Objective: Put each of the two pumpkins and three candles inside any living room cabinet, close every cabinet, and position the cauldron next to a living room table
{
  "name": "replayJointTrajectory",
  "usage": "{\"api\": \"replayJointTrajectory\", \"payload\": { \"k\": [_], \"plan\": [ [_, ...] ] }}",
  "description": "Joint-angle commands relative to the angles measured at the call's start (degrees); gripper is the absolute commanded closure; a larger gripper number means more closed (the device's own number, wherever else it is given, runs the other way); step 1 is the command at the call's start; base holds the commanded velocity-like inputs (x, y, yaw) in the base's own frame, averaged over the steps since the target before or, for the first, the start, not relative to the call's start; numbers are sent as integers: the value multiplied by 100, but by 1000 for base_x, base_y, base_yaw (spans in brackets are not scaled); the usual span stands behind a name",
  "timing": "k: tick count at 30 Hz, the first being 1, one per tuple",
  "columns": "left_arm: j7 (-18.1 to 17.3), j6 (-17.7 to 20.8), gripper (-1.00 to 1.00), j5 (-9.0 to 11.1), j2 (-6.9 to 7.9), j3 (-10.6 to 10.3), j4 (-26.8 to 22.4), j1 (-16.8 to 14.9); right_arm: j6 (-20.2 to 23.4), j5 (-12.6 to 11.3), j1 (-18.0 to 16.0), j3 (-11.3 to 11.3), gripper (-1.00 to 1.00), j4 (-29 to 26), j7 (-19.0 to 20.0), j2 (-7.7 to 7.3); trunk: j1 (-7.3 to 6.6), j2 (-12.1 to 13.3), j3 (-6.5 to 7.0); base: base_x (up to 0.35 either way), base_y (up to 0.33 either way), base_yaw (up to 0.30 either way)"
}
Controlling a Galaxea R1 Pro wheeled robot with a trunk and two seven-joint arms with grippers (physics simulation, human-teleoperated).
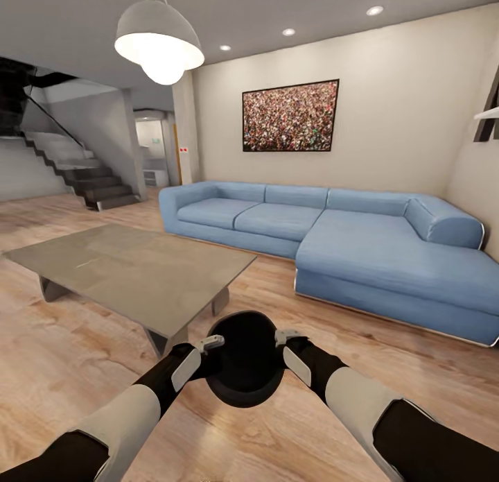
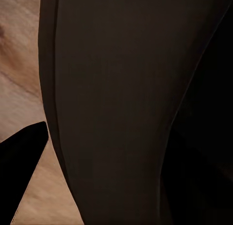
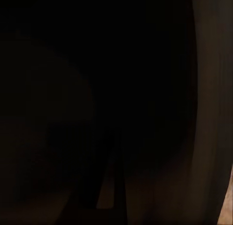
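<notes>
The left gripper [image 1: 213,343] and right gripper [image 1: 283,338] press the shiny black round cauldron [image 1: 244,360] between them, above the wooden floor [image 1: 83,357]. Just beyond stands the low grey-beige tabletop [image 1: 132,267], then the blue corner sofa [image 1: 346,239].

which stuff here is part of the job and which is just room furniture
Part of the job:
- glossy black rounded cauldron, held between both arms
- long low grey-beige coffee table, just ahead of the cauldron
- left gripper and right gripper, one against each side of the cauldron

Just there:
- blue corner sofa
- framed speckled picture
- white pendant lamp
- dark staircase
</notes>
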Motion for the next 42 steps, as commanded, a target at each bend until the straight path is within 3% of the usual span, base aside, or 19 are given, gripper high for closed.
{"api": "replayJointTrajectory", "payload": {
  "k": [1, 7, 21, 42],
  "plan": [
    [51, 35, 100, -103, 7, -16, 0, -5, 13, -96, -7, 53, 100, -50, -43, -3, -2, -4, -9, 0, 0, 276],
    [51, 35, 100, -101, 7, -16, 0, -5, 13, -95, -7, 55, 100, -50, -43, -3, -2, -4, -32, 87, -102, 253],
    [51, 35, 100, -99, 7, -17, 0, -5, 13, -96, -7, 53, 100, -50, -43, -3, -2, -4, -36, 164, -245, 42],
    [51, 35, 100, -100, -1, -20, 6, -5, 13, -94, -7, 55, 100, -50, -43, -3, -2, -4, -42, 204, -254, 246]
  ]
}}
